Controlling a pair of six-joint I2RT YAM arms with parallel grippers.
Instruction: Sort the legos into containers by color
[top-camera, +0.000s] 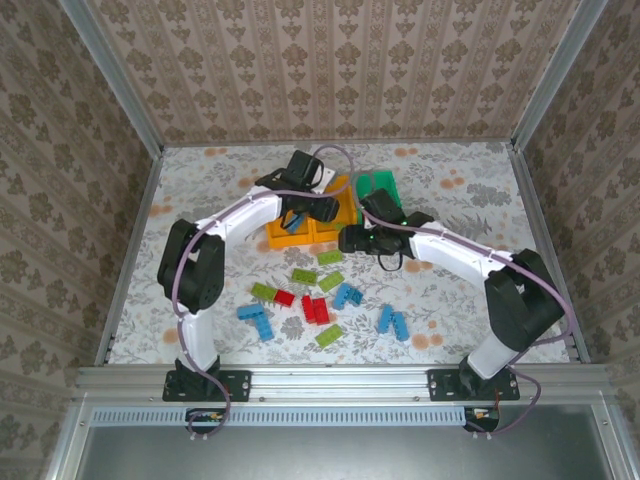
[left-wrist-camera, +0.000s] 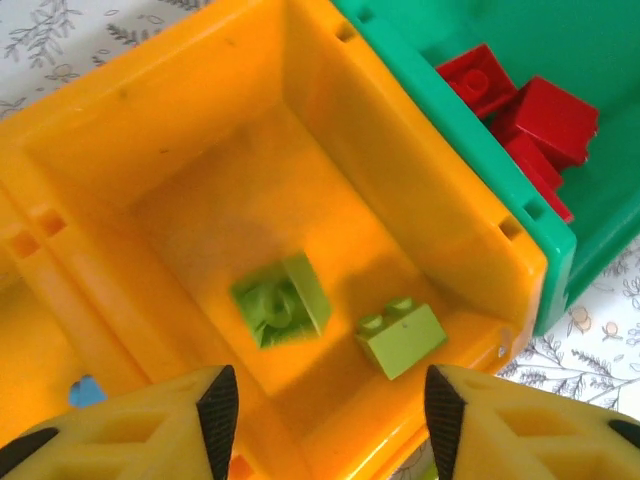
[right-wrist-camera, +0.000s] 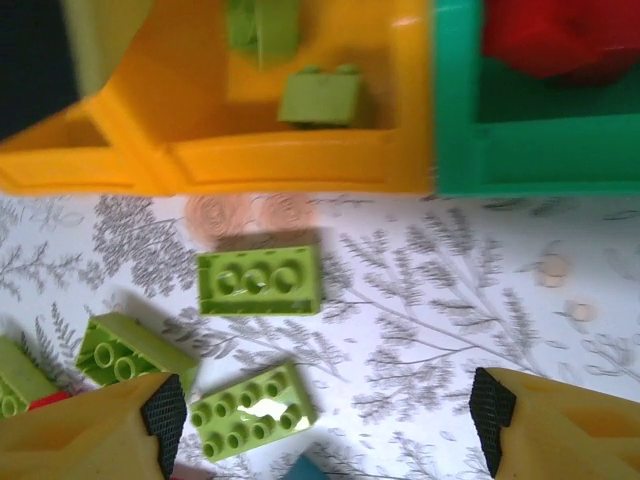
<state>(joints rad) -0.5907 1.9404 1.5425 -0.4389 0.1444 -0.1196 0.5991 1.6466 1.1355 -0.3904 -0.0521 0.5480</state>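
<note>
Under the left gripper (left-wrist-camera: 325, 400), fingers parted and empty: two green bricks (left-wrist-camera: 400, 340) inside the orange bin (left-wrist-camera: 150, 110). Right gripper (right-wrist-camera: 327, 415) parted too.

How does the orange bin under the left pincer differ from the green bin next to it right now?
Colour: the orange bin is orange-yellow, the green bin is green. Contents: the orange bin holds two lime bricks, while the green bin holds a pile of red bricks. Both are open-topped and rectangular, and they stand side by side.
</note>
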